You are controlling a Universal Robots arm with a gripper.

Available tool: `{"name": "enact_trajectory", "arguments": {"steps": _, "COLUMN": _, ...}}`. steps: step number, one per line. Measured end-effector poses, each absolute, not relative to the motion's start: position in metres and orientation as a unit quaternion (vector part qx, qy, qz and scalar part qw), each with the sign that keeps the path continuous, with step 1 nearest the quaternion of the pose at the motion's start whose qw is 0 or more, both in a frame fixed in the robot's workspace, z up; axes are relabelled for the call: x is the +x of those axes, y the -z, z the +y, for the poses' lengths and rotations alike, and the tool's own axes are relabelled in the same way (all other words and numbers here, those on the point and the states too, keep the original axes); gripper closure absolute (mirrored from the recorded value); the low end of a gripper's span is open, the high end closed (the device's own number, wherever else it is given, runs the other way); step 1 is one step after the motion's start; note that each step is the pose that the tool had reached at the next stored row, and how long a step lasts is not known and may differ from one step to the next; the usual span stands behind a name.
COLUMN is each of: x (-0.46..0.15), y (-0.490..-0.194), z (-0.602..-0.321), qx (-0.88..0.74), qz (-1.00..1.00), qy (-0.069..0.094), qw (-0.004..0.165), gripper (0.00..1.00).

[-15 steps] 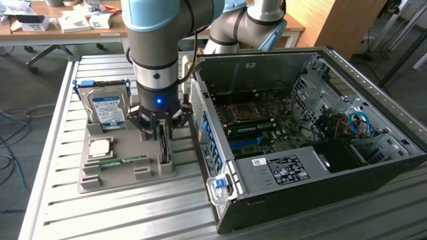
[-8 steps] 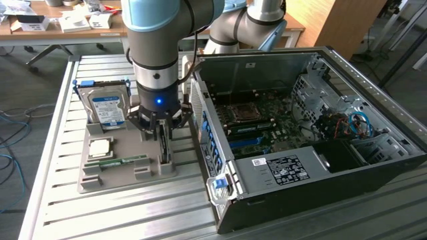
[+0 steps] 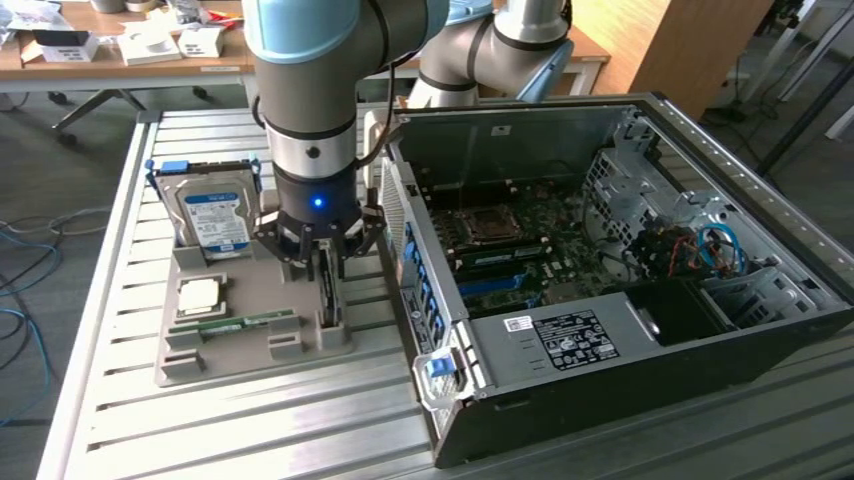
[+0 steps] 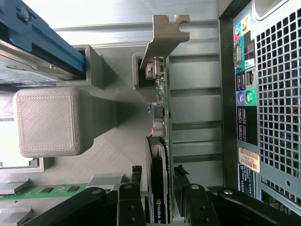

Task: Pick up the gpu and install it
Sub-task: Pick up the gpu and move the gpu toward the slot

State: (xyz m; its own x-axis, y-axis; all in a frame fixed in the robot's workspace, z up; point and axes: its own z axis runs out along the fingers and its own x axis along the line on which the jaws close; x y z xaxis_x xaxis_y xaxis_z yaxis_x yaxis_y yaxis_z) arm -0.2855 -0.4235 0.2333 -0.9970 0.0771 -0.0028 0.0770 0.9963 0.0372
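Note:
The gpu (image 3: 327, 292) stands on edge in a slot of the grey holder (image 3: 227, 362), on the side nearest the computer case. In the wrist view the gpu (image 4: 159, 136) is a thin dark card with a green board edge and a grey metal end bracket (image 4: 162, 42) at its far end. My gripper (image 3: 324, 258) is lowered straight over it. The black fingers (image 4: 135, 181) straddle the card, one on each side, with small gaps to it, so the gripper (image 4: 158, 181) is open around the gpu.
The open computer case (image 3: 601, 250) lies right beside the holder, and its rear ports (image 4: 244, 94) are close to the card. In the holder are a silver hard drive (image 3: 214, 215), a processor (image 3: 200, 293) and a green memory stick (image 3: 247, 323). The slatted metal table (image 3: 267, 430) carries everything.

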Motion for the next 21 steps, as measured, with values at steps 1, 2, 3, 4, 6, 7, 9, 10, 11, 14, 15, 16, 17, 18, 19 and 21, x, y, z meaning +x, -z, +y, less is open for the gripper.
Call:
{"name": "enact_trajectory", "arguments": {"steps": 1, "x": -0.2855, "y": -0.2333, "z": -0.4235, "qx": 0.039, "qz": 0.999, "qy": -0.019, "qw": 0.002, "gripper": 0.60}}
{"name": "enact_trajectory", "arguments": {"steps": 2, "x": -0.2855, "y": -0.2333, "z": -0.4235, "qx": 0.039, "qz": 0.999, "qy": -0.019, "qw": 0.002, "gripper": 0.66}}
{"name": "enact_trajectory", "arguments": {"steps": 3, "x": -0.2856, "y": -0.2334, "z": -0.4235, "qx": 0.039, "qz": 0.999, "qy": -0.019, "qw": 0.002, "gripper": 0.73}}
{"name": "enact_trajectory", "arguments": {"steps": 4, "x": -0.2855, "y": -0.2333, "z": -0.4235, "qx": 0.039, "qz": 0.999, "qy": -0.019, "qw": 0.002, "gripper": 0.73}}
{"name": "enact_trajectory", "arguments": {"steps": 6, "x": -0.2855, "y": -0.2333, "z": -0.4235, "qx": 0.039, "qz": 0.999, "qy": -0.019, "qw": 0.002, "gripper": 0.74}}
{"name": "enact_trajectory", "arguments": {"steps": 7, "x": -0.2855, "y": -0.2333, "z": -0.4235, "qx": 0.039, "qz": 0.999, "qy": -0.019, "qw": 0.002, "gripper": 0.74}}
{"name": "enact_trajectory", "arguments": {"steps": 9, "x": -0.2855, "y": -0.2333, "z": -0.4235, "qx": 0.039, "qz": 0.999, "qy": -0.019, "qw": 0.002, "gripper": 0.74}}
{"name": "enact_trajectory", "arguments": {"steps": 10, "x": -0.2855, "y": -0.2333, "z": -0.4235, "qx": 0.039, "qz": 0.999, "qy": -0.019, "qw": 0.002, "gripper": 0.74}}
{"name": "enact_trajectory", "arguments": {"steps": 11, "x": -0.2855, "y": -0.2333, "z": -0.4235, "qx": 0.039, "qz": 0.999, "qy": -0.019, "qw": 0.002, "gripper": 0.74}}
{"name": "enact_trajectory", "arguments": {"steps": 14, "x": -0.2855, "y": -0.2333, "z": -0.4235, "qx": 0.039, "qz": 0.999, "qy": -0.019, "qw": 0.002, "gripper": 0.74}}
{"name": "enact_trajectory", "arguments": {"steps": 15, "x": -0.2855, "y": -0.2333, "z": -0.4235, "qx": 0.039, "qz": 0.999, "qy": -0.019, "qw": 0.002, "gripper": 0.74}}
{"name": "enact_trajectory", "arguments": {"steps": 16, "x": -0.2855, "y": -0.2333, "z": -0.4235, "qx": 0.039, "qz": 0.999, "qy": -0.019, "qw": 0.002, "gripper": 0.74}}
{"name": "enact_trajectory", "arguments": {"steps": 17, "x": -0.2855, "y": -0.2333, "z": -0.4235, "qx": 0.039, "qz": 0.999, "qy": -0.019, "qw": 0.002, "gripper": 0.74}}
{"name": "enact_trajectory", "arguments": {"steps": 18, "x": -0.2855, "y": -0.2333, "z": -0.4235, "qx": 0.039, "qz": 0.999, "qy": -0.019, "qw": 0.002, "gripper": 0.74}}
{"name": "enact_trajectory", "arguments": {"steps": 19, "x": -0.2855, "y": -0.2333, "z": -0.4235, "qx": 0.038, "qz": 0.999, "qy": -0.019, "qw": 0.002, "gripper": 0.74}}
{"name": "enact_trajectory", "arguments": {"steps": 21, "x": -0.2855, "y": -0.2333, "z": -0.4235, "qx": 0.033, "qz": 0.999, "qy": -0.019, "qw": 0.002, "gripper": 0.74}}
